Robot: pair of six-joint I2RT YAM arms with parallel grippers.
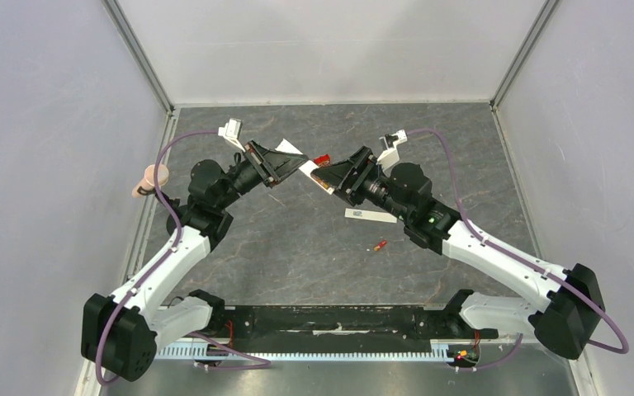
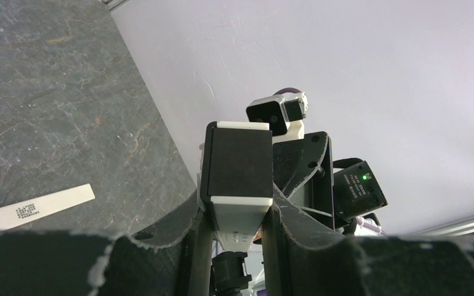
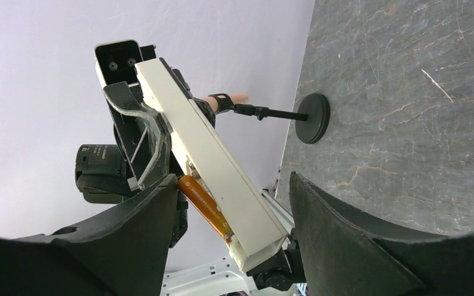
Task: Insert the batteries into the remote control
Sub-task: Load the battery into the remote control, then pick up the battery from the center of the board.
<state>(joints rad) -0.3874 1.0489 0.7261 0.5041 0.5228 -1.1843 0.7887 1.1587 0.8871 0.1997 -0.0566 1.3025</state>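
1. The remote control (image 3: 213,163) is held off the table (image 1: 281,247), tilted. It is pinched between the fingers of the left gripper (image 2: 236,213), and a dark face is turned toward the left wrist camera.
2. The right gripper (image 3: 233,182) is set around the remote control's free end with its jaws spread. A gap is seen at one finger; contact at the other cannot be told.
3. One battery (image 3: 205,208) is seen lying lengthwise against the remote control's side, near that free end. Whether it is seated in the recess cannot be told.
4. A second battery (image 1: 380,245) is seen on the table, well apart from the remote control, toward the arm bases.
5. A white cover strip (image 1: 370,215), marked with a printed code, is laid flat on the table between the remote control and the second battery.
6. A black round-based stand (image 3: 311,117) with a thin rod is seen beyond the remote control, at the table's edge.
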